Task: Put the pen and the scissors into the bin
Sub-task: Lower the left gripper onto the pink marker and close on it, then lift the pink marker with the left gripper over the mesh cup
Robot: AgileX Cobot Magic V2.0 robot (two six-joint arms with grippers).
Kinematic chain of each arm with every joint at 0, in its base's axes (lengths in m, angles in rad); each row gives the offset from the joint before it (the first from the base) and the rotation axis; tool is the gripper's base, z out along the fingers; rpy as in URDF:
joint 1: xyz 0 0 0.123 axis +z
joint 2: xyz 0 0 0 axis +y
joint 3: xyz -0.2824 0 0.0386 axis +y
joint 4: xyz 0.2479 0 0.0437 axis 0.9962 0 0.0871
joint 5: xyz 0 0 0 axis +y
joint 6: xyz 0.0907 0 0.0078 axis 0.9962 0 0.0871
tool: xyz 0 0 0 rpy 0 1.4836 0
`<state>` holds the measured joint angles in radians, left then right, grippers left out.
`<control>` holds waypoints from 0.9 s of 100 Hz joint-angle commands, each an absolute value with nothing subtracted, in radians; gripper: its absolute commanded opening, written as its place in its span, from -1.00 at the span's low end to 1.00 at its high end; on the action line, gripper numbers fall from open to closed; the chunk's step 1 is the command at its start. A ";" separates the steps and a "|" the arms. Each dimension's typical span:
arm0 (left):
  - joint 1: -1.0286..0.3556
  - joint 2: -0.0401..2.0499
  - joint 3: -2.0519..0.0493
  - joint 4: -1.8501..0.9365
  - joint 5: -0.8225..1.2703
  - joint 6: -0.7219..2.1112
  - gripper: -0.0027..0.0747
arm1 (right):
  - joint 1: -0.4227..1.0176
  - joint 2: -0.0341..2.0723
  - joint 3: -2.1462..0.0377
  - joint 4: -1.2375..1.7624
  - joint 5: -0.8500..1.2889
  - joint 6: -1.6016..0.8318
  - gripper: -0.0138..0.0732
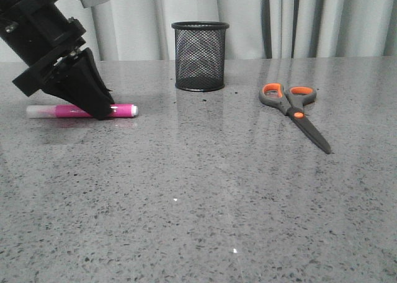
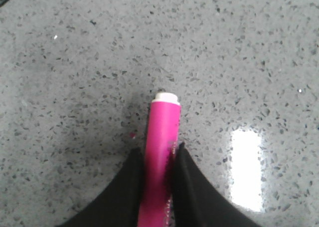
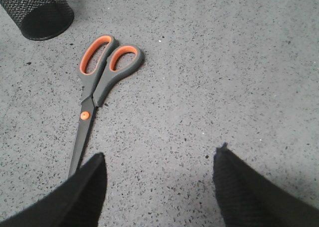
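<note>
Left gripper (image 1: 102,111) down on speckled grey stone table (image 1: 198,202) at left, black fingers (image 2: 127,187) closed against both sides of thick bright-pink pen (image 1: 80,111); pen lay flat on table, whitish cap pointing left, white tip (image 2: 166,97) right. Right gripper (image 3: 159,174) spread wide, empty, above table near blade tip of grey-and-orange-handled scissors (image 1: 294,112). Scissors lay flat at right, blades closed. Round black wire-mesh bin (image 1: 200,55) stood upright at back centre, between pen and scissors, apart from both.

Glossy speckled stone-look table (image 1: 198,221), black wire-mesh bin (image 1: 200,56), glossy pink pen (image 2: 162,137)
</note>
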<state>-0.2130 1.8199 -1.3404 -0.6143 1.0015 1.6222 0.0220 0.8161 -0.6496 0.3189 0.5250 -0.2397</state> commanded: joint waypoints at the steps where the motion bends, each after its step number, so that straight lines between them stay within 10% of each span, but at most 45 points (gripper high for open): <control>1: -0.220 1.778 -1.361 -0.604 1.012 1.608 -0.98 | 0.022 0.818 -0.686 0.318 0.470 -0.251 0.29; 90: -0.455 1.868 -1.639 -1.850 0.485 1.878 -0.98 | 0.022 0.818 -0.686 0.318 0.481 -0.251 0.29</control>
<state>-0.4336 1.8778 -1.5650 -1.7707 0.4750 1.8603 0.0220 0.8161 -0.6496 0.3189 0.5330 -0.2397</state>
